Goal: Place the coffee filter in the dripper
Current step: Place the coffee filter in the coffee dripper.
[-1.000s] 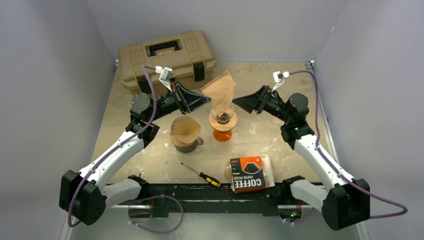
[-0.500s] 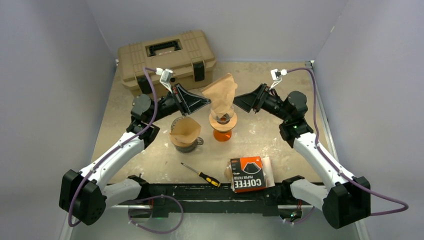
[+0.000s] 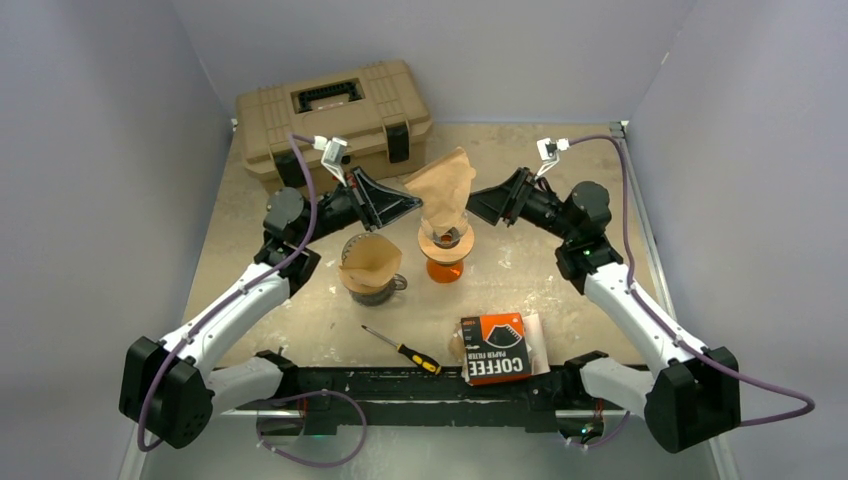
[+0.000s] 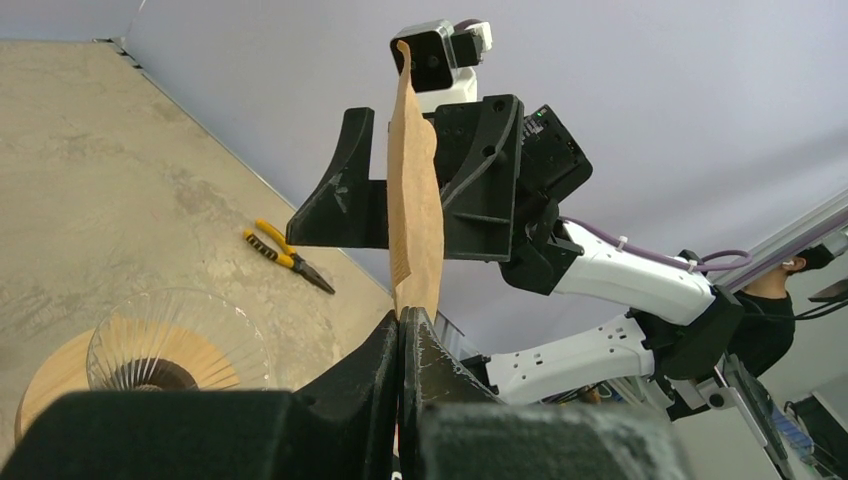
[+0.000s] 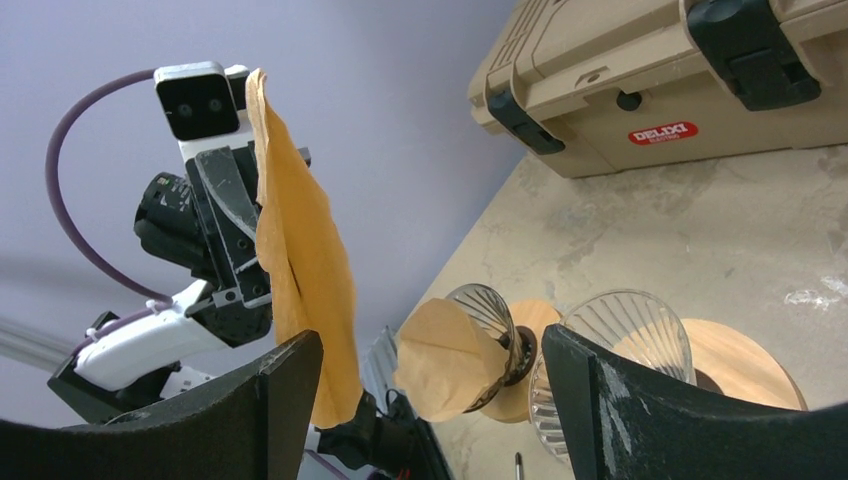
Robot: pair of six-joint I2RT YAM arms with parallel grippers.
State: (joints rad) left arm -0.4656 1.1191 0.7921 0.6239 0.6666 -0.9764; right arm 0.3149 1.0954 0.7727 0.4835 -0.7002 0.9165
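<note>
Slightly nearer the creased brown paper coffee filter (image 3: 441, 183) the wide-open right gripper (image 3: 477, 205) is now seen, while that filter is held pinched by the left gripper (image 3: 411, 203) over the clear ribbed glass dripper (image 3: 446, 237), not yet seated.

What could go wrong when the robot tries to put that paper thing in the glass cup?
The filter looks folded flat, and the left hand pinches just its edge, so it might slip or sit closed on the dripper. The open right hand straddles the paper; closing and tugging could tear it.
</note>
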